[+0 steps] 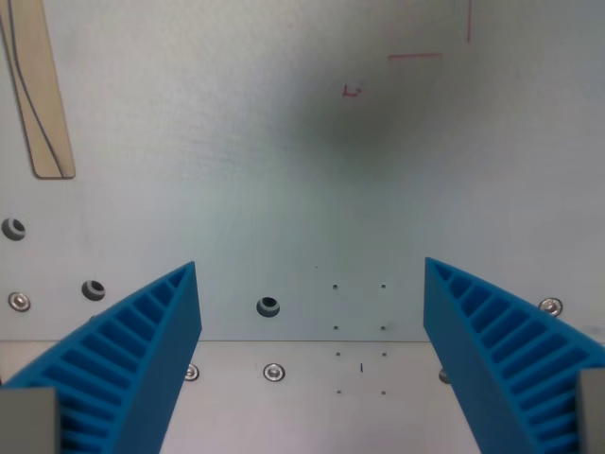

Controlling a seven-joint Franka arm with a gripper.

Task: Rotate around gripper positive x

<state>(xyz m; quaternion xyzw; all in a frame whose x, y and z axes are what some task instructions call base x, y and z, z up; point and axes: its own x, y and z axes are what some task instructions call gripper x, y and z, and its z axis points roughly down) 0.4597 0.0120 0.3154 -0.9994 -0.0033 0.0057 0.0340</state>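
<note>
Wrist view: the gripper (312, 270) hangs spread wide and empty, blue ribbed fingers (142, 350) at 7 and 5 o'clock, over a pale metal plate (284, 170) with holes and screws. Wooden strip (40, 90) at 10 o'clock; red marks (416, 57) near 1.

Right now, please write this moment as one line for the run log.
gripper: open, nothing between blue ribbed fingers | below: pale grey metal plate with screw holes | wooden strip: wrist view's upper left, untouched

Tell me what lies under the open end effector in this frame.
Under the end effector is a bare pale metal plate with a dark hole, small dots and a screw. Nothing sits between the blue fingers; they cover the plate's lower corners.
</note>
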